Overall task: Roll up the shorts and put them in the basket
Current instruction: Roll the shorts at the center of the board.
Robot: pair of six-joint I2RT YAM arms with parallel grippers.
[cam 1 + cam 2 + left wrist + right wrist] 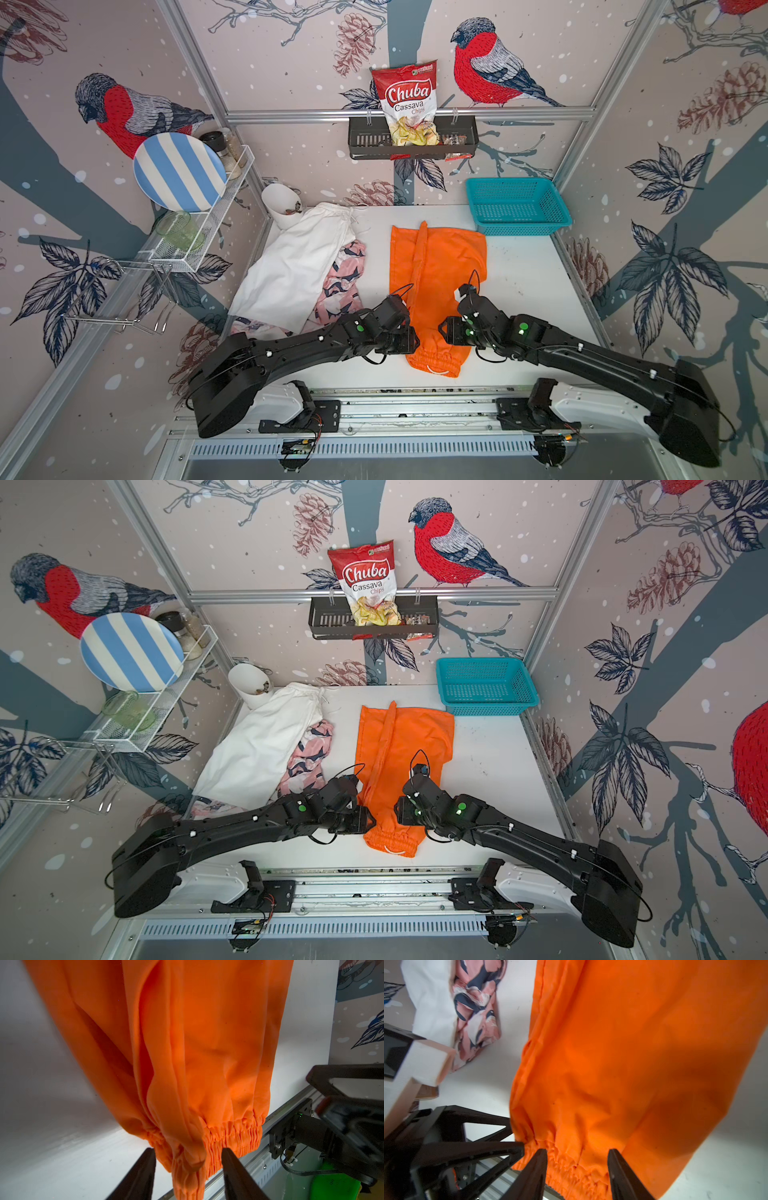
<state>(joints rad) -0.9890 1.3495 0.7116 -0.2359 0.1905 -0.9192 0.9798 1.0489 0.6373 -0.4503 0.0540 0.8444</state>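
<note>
So the orange shorts [436, 266] are lying flat on the white table [523, 291], pretty much dead center in both top views. The leg ends point toward the top of the frame and the gathered waistband [436, 363] sits at the bottom, closest to the arm bases. Nothing's rolled yet. Both arms come in from the lower corners and meet at that waistband end, one on each side of it. In the left wrist view the left gripper [188, 1150] has its jaws parted, with the bunched end of the elastic sitting between them, loose and not pinched. Same deal for the right gripper [576, 1151]: fingers [616, 1167] spread apart over the ruffled band, cloth running under and past both of them, so it's let go too. Left of center in a top view, the white shorts [291, 266] are draped diagonally over the pink patterned shorts [347, 282], which poke out along their right edge. There's a teal basket [519, 227] in the upper right corner of the table, right up against the orange leg ends.
</note>
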